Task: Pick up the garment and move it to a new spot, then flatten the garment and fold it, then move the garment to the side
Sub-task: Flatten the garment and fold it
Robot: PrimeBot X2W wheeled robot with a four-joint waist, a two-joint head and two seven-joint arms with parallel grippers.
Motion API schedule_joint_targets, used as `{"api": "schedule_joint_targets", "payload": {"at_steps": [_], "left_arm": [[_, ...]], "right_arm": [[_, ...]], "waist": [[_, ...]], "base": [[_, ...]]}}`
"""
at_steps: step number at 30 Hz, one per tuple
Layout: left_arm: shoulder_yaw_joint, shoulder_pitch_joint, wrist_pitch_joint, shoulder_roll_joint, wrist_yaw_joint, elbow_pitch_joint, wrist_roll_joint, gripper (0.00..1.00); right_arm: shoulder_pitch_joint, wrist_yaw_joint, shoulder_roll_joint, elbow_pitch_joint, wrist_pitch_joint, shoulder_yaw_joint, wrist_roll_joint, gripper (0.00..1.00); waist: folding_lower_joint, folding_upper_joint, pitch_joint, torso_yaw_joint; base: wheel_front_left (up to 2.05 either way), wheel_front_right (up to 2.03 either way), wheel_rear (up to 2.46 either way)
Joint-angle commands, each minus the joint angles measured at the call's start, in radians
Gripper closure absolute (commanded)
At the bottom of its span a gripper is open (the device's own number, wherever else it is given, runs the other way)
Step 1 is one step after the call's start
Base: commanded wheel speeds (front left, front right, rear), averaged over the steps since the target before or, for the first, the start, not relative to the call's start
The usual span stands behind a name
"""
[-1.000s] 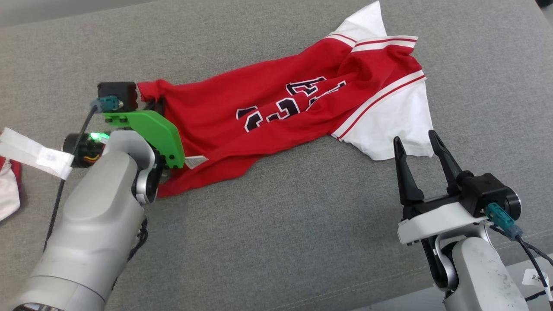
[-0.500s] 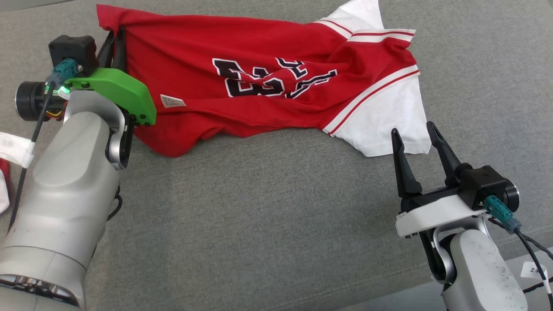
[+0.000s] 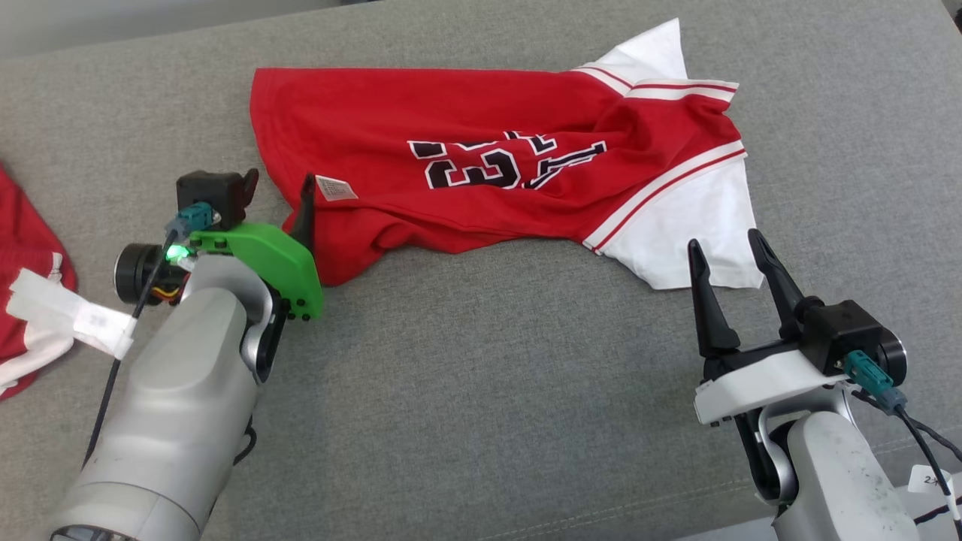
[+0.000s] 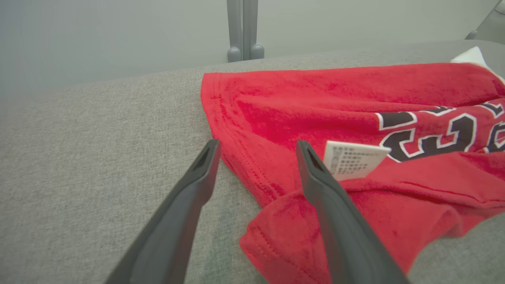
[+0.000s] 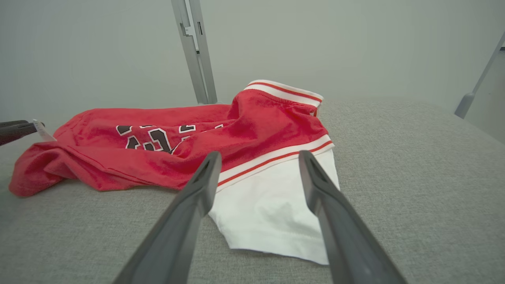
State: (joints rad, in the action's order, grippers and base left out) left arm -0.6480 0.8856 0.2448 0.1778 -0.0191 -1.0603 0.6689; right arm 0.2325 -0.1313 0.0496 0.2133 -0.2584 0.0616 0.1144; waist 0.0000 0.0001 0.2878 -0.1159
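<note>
The garment (image 3: 481, 158) is a red T-shirt with white sleeves and black lettering, lying spread but wrinkled across the grey cushioned surface (image 3: 488, 391). My left gripper (image 3: 278, 188) stands open at its left hem, one finger on each side of the edge, holding nothing. In the left wrist view that gripper (image 4: 257, 144) straddles the hem of the garment (image 4: 315, 102) beside a white care label (image 4: 355, 159). My right gripper (image 3: 723, 244) is open just in front of the white sleeve (image 3: 691, 225). From the right wrist, its gripper (image 5: 259, 154) points at the sleeve (image 5: 272, 209).
Another red and white cloth (image 3: 22, 248) lies at the left edge, near a white tape tag (image 3: 68, 312) on my left arm's cable. Grey metal posts (image 4: 242, 27) (image 5: 193, 47) stand beyond the far edge of the surface.
My left gripper, shut on the garment's hem, carried it away from me, then let go and drew back open. The red body now lies more spread. The right gripper stayed put.
</note>
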Motion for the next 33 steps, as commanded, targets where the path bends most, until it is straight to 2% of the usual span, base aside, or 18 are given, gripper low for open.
{"api": "schedule_joint_targets", "payload": {"at_steps": [1, 8, 13, 25, 33], "left_arm": [[-0.006, -0.027, 0.005, 0.005, -0.014, -0.007, 0.001, 0.00], [-0.040, -0.074, -0.025, 0.018, -0.062, -0.030, -0.003, 0.00], [-0.071, -0.083, -0.092, 0.029, -0.104, -0.008, 0.022, 0.00], [-0.135, -0.027, -0.238, 0.094, -0.112, 0.081, 0.112, 0.00], [-0.175, -0.014, -0.298, 0.129, -0.112, 0.146, 0.175, 0.00]], "right_arm": [[-0.016, 0.001, 0.001, 0.001, -0.005, -0.004, -0.006, 0.00], [-0.040, 0.001, 0.001, -0.001, 0.005, -0.004, -0.007, 0.00], [-0.047, 0.001, 0.002, -0.011, 0.007, 0.008, 0.003, 0.00], [-0.022, 0.001, 0.001, -0.022, 0.006, 0.029, 0.010, 0.00], [-0.020, 0.001, 0.001, -0.017, 0.001, 0.017, 0.015, 0.00]], "waist": [[0.0000, -0.0001, -0.038, 0.026], [0.0000, -0.0001, -0.075, 0.029], [0.0000, -0.0001, -0.074, 0.017], [0.0000, -0.0001, -0.027, -0.030], [0.0000, -0.0001, -0.010, -0.030]], "base": [[0.00, 0.00, 0.00], [0.00, 0.00, 0.00], [0.00, 0.00, 0.00], [0.00, 0.00, 0.00], [0.00, 0.00, 0.00]]}}
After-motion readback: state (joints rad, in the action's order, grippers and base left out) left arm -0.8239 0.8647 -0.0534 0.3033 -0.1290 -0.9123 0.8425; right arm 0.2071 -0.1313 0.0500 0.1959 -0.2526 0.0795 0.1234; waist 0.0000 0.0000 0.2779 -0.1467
